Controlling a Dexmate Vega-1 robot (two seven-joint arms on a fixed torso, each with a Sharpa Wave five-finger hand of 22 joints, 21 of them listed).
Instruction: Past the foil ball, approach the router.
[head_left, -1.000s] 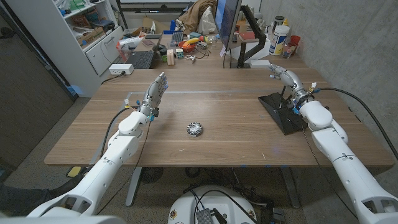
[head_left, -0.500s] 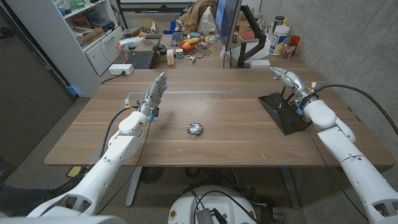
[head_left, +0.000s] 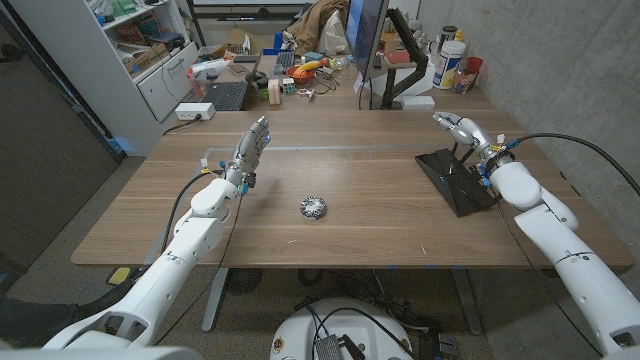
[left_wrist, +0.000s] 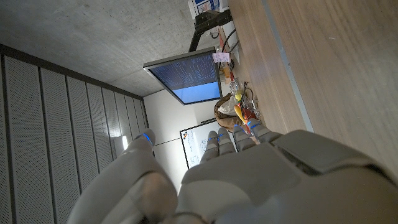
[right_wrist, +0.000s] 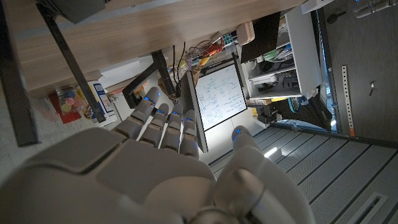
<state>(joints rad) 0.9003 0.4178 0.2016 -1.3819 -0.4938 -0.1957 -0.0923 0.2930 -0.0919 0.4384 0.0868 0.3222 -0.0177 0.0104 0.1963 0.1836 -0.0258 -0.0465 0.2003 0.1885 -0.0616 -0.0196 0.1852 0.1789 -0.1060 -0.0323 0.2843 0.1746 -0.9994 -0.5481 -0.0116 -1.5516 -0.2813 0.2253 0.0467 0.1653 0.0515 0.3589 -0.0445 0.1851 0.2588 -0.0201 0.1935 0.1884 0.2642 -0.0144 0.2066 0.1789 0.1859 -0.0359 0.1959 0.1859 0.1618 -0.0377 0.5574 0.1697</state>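
Wooden table (head_left: 340, 225), brown grain, rounded corners, with a pale strip across its far half; the arms reach in over its near edge. Beyond it a second desk crowded with small clutter, too small to name piece by piece, plus a monitor (head_left: 366, 40) seen edge-on and a white shelf unit (head_left: 150, 50) at far left; grey concrete wall at right. Router (head_left: 456, 179): flat black slab, angular, lying at the table's right side, its near right corner hidden behind the right forearm; thin black antennas stand up at its far end. Right hand (head_left: 460, 127) hovers over the router's far end, fingers extended and a little apart, nothing held; whether it touches an antenna cannot be told. From the right wrist view the hand (right_wrist: 168, 162) shows pale grey knuckles with blue lights at the fingertips. Left hand (head_left: 250, 148) is raised over the left far part of the table, fingers straight and together, empty. Foil ball (head_left: 313, 207): small, crinkled, shiny, resting mid-table, well left of the router and near the left hand.
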